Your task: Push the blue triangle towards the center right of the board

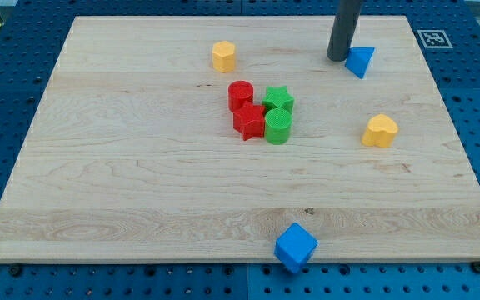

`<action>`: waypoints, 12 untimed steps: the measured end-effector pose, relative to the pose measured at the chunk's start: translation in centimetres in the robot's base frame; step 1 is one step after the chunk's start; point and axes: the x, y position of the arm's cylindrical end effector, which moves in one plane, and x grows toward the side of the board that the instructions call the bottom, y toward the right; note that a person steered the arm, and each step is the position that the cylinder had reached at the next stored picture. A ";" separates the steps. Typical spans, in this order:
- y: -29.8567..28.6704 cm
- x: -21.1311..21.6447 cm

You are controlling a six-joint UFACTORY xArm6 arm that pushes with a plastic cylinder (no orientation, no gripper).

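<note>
Near the view's top right of the pale wooden board [140, 208], our tip [337, 58] (a bare dark rod end, with nothing to open or close and nothing held) stands just beside the small blue plastic triangle [360, 61], on that block's left and seemingly touching its edge. We judge the board's centre right to lie toward the view's bottom from the triangle, near the yellow heart-shaped block [380, 131], so our tip likely needs to work round to the triangle's upper side first.

My tip [337, 58] rests on the board near the view's top right; rod upright.
</note>
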 end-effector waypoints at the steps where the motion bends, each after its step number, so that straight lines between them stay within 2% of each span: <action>1: 3.9 1.0; 5: 3.5 1.1; 6: 5.0 1.1; 8: 7.3 -2.0; 9: 8.1 1.4; 10: 11.5 2.9; 12: 11.5 3.6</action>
